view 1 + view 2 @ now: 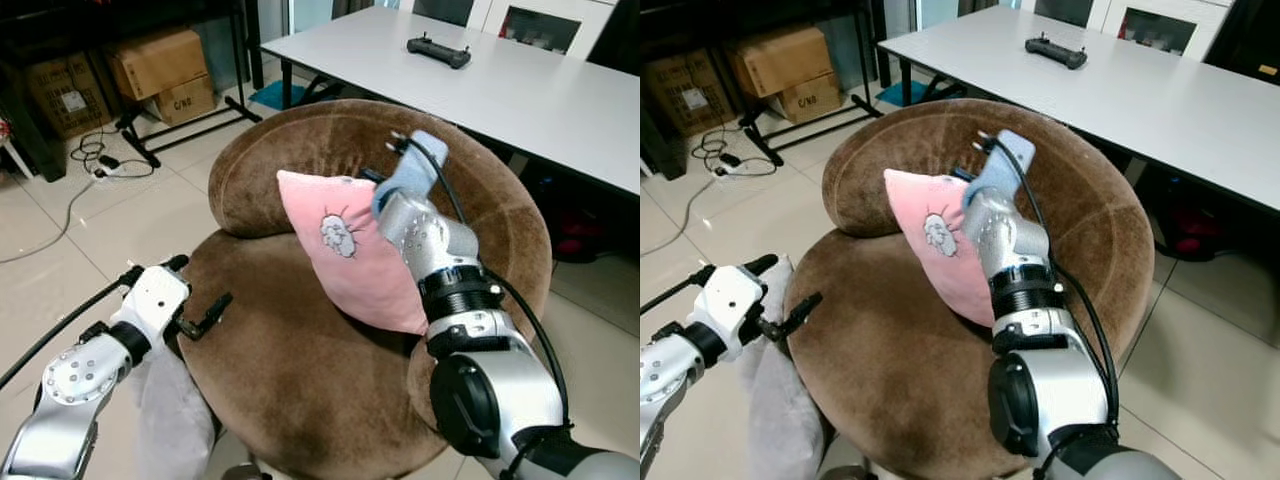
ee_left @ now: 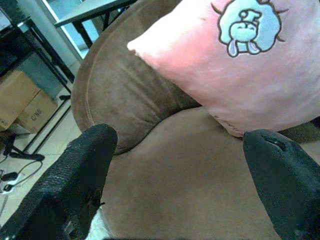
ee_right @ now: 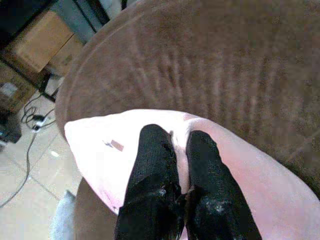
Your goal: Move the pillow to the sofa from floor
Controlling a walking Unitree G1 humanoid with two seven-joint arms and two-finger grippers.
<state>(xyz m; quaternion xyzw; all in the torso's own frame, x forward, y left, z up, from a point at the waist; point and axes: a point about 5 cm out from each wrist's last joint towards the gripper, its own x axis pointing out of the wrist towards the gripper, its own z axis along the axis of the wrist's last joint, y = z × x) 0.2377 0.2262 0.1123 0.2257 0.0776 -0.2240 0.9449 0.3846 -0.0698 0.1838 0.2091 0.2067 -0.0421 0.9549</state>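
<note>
A pink pillow [image 1: 345, 250] with a small cartoon print stands tilted on the round brown sofa [image 1: 300, 370], leaning toward its backrest. My right gripper [image 3: 180, 150] is shut on the pillow's upper edge, its black fingers [image 3: 155, 160] pinching the pink fabric. The right arm reaches over the seat from the front right. My left gripper [image 1: 195, 300] hovers at the sofa's left front edge, open, with nothing between its fingers [image 2: 80, 165]; the pillow [image 2: 240, 75] lies ahead of it.
A white table [image 1: 480, 80] with a black controller [image 1: 438, 50] stands behind the sofa. Cardboard boxes [image 1: 160, 70] and cables [image 1: 90, 165] lie on the tiled floor at far left. Grey cloth [image 1: 170, 410] hangs beside the sofa's left front.
</note>
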